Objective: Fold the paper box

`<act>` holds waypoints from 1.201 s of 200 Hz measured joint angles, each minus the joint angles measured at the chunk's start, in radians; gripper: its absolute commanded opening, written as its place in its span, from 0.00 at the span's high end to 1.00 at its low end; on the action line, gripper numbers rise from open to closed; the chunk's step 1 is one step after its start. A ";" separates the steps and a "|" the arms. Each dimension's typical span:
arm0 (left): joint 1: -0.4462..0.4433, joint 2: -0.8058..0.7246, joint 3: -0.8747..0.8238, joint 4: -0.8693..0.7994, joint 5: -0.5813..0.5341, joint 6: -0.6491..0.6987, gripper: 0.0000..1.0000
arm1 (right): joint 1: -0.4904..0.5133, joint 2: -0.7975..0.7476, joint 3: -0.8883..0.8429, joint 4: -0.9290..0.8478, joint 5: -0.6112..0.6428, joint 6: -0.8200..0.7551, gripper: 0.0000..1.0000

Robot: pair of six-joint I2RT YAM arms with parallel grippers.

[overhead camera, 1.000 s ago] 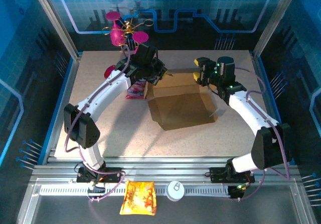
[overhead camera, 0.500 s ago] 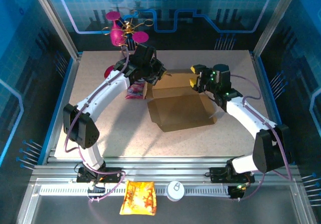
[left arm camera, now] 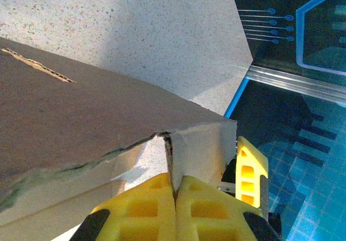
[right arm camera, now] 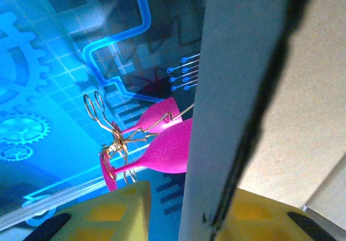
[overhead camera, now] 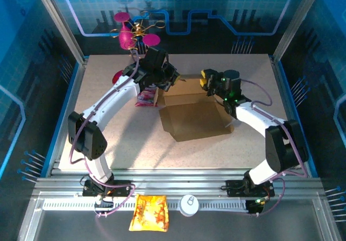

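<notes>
The paper box is clamped by the left gripper — the right gripper, parted astride a flap, must be closed.

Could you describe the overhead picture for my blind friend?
A brown paper box lies half-folded on a speckled table, a robot's left jaws pinching its far-left corner, its right jaws at the far-right edge. A pink packet lies beside it.

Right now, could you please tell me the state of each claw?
Left claw: closed, pinching a flap of the paper box.
Right claw: astride a paper box panel; not yet clamped.
</notes>
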 measured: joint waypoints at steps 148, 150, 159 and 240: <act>0.004 -0.028 -0.026 0.027 0.000 0.015 0.57 | 0.019 0.031 0.006 0.063 0.072 0.034 1.00; 0.004 -0.029 -0.026 0.024 0.000 0.019 0.56 | 0.019 0.030 0.008 0.056 0.072 0.034 1.00; 0.004 -0.031 -0.023 0.003 -0.003 0.040 0.50 | 0.017 0.029 0.020 0.015 0.072 0.034 1.00; 0.167 -0.505 -0.467 0.039 -0.020 0.252 0.53 | -0.074 -0.088 0.256 -0.485 0.034 0.011 1.00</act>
